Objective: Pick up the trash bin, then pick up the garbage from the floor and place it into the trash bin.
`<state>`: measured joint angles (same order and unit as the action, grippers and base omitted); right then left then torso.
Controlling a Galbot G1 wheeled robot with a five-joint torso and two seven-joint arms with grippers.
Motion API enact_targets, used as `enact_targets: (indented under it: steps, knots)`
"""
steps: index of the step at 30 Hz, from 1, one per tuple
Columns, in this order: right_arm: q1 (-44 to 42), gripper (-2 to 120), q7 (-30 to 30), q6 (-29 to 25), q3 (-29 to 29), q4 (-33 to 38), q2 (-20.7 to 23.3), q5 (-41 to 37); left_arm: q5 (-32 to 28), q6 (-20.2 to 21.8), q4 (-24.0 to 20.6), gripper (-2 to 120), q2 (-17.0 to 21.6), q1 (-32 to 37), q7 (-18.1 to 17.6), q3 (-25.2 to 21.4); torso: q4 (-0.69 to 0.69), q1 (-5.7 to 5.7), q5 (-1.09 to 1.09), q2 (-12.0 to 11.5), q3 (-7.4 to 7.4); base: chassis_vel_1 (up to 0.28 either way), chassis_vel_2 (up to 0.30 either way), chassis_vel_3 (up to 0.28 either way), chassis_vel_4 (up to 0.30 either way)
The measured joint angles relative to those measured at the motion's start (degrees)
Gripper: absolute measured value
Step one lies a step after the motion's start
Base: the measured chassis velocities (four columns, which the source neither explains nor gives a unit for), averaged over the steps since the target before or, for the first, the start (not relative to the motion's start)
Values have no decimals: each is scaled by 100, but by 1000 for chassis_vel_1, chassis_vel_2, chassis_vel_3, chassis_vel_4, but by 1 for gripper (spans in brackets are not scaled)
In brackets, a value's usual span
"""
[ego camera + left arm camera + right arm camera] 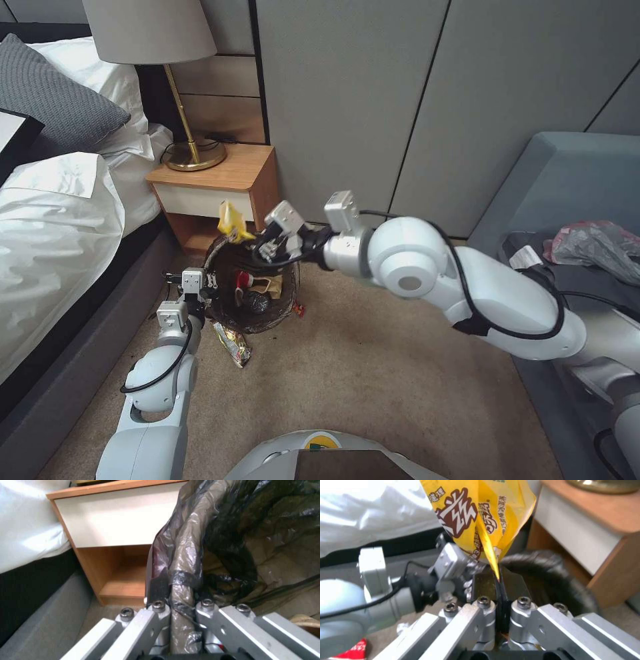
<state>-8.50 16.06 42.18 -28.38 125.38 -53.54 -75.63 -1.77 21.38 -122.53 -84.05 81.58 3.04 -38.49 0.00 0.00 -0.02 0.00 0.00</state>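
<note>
Right gripper (257, 241) reaching out over the trash bin (285, 308), clamped tight on the corner of a yellow snack wrapper (232, 222) (brown and white lettering on it, plain in the right wrist view (476, 517)). Fingers (486, 610) closed down to almost nothing, just the thin edge of the wrapper pinched between them. Wrapper sticking up above the far rim of the bin, in front of the nightstand (220, 183).

Left gripper (200, 288) low at the bin's left side, squeezed shut on the rim, with the brown see-through liner (186, 562) bunched between its fingers (160, 610). Bin sitting next to the nightstand on the beige carpet (373, 373); can't really tell whether it's lifted off the floor or resting on it.

Already inside the bin: a brown paper bag (271, 285), something red and white (243, 279) and a dark lump (257, 303).

Still on the carpet: a shiny snack wrapper (233, 343) touching the near side of the bin, and a small red scrap (299, 309) just beside its right side.

Bed (60, 220) along the left, brass lamp (190, 150) up on the nightstand, grey plastic bag (593, 247) off on the blue bench at the right.
</note>
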Motion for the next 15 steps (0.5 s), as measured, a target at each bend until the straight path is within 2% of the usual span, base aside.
enact_targets:
  steps: [7,15]
  knots:
    - [-295,0,19,-2,-208,-209,16,209,-18,0,2,2,3,-18,1,3,-2,0,1,0,0,0,0,0,0]
    - [-461,0,36,-5,-439,-846,-197,408,-29,19,-82,2,3,-7,2,30,-1,0,2,0,0,0,0,0,0]
